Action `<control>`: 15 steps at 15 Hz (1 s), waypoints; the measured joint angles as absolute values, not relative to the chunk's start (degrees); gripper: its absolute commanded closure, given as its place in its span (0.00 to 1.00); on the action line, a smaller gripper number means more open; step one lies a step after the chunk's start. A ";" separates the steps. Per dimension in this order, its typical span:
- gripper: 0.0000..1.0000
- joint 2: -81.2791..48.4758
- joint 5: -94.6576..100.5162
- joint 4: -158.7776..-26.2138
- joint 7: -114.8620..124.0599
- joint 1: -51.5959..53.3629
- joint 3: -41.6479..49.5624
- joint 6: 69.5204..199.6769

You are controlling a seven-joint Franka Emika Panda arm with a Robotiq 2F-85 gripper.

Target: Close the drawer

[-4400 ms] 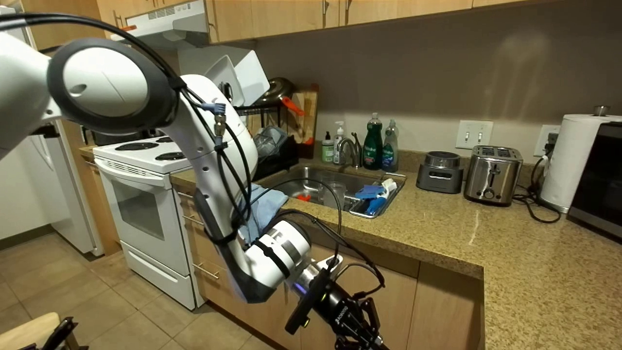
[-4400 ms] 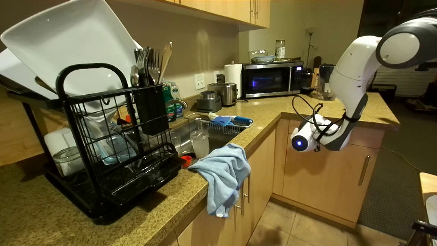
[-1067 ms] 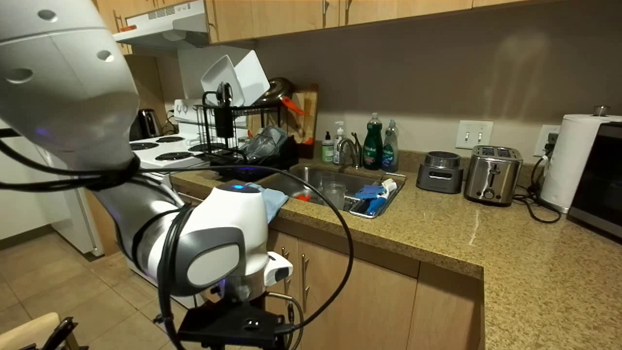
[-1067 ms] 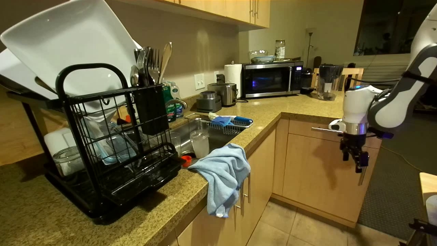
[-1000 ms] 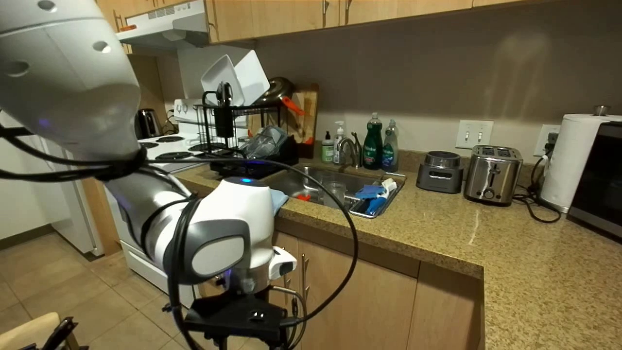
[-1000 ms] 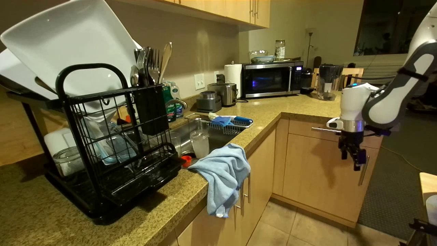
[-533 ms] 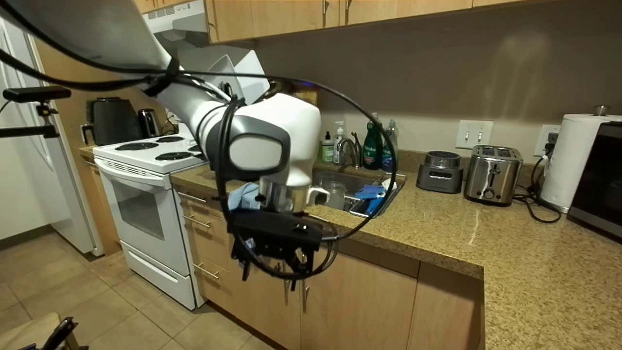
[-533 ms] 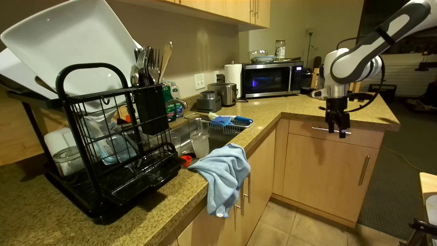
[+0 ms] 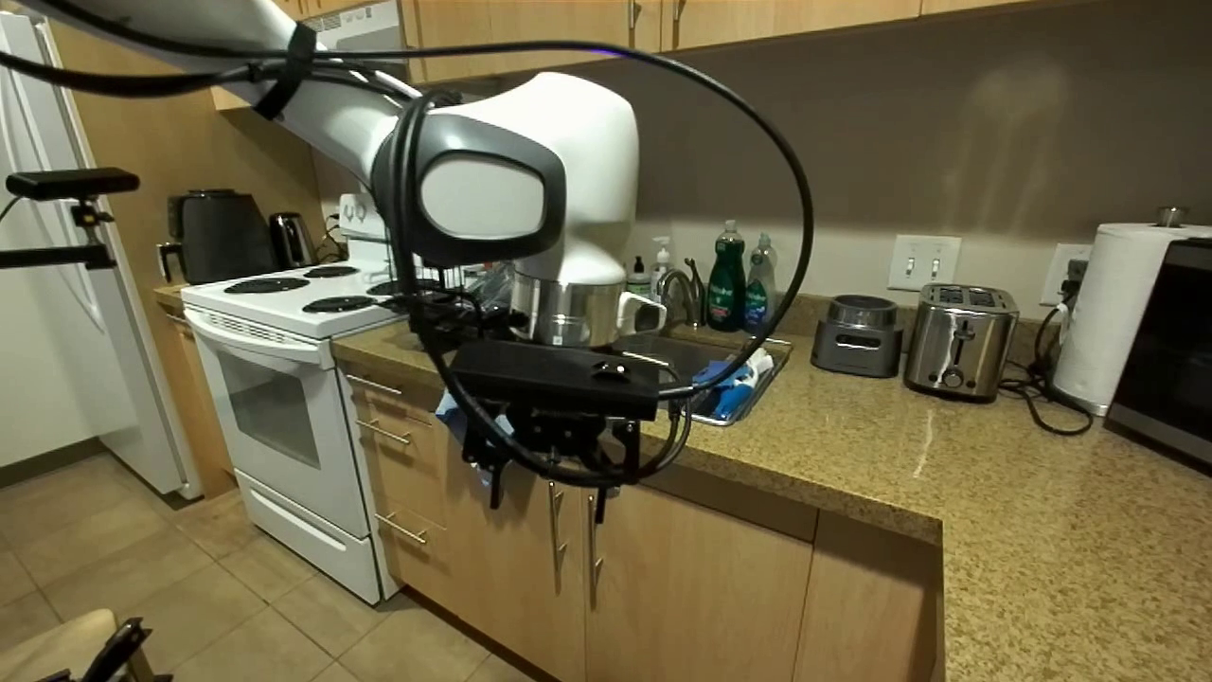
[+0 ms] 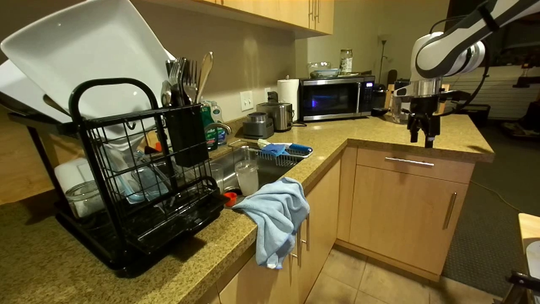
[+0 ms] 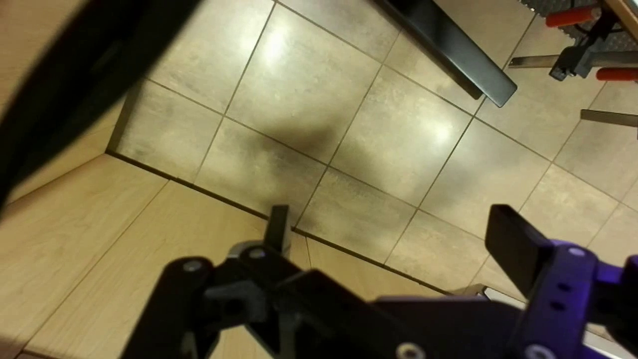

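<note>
A wooden drawer [image 10: 453, 169] with a horizontal metal handle sits under the counter in an exterior view; its front looks flush with the cabinet. Further drawers [image 9: 409, 403] are stacked beside the stove in an exterior view, also looking flush. Which drawer is meant, I cannot tell. My gripper [image 10: 422, 141] points down, above that handle in the picture and in front of the counter edge. In an exterior view the gripper [image 9: 547, 502] hangs before the sink cabinet doors. In the wrist view the gripper [image 11: 391, 219] stands open, only floor and cabinet fronts showing beyond its fingers.
The granite counter [image 10: 455, 135] juts out near the arm. A blue towel [image 10: 280, 215] hangs over its edge by the sink [image 10: 274, 172]. A black dish rack [image 10: 118, 236] stands at the near left. Clamps [image 11: 573, 62] and a dark bar [image 11: 458, 55] show high in the wrist view.
From below the drawer handle, my gripper has risen to about counter-edge height, still pointing down. Earlier still, the forearm was tilted and the gripper pointed sideways. The drawer fronts look unchanged.
</note>
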State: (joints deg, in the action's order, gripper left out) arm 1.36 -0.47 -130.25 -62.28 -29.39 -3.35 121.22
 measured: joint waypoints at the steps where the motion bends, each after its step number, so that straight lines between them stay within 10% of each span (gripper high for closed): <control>1: 0.00 2.06 -0.47 -130.81 -62.60 -26.87 -0.56 121.22; 15: 0.00 7.99 -0.43 -135.28 -64.73 -17.74 9.22 121.35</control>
State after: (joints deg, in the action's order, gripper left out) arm 7.99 -0.43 -135.28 -64.73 -17.74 9.22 121.35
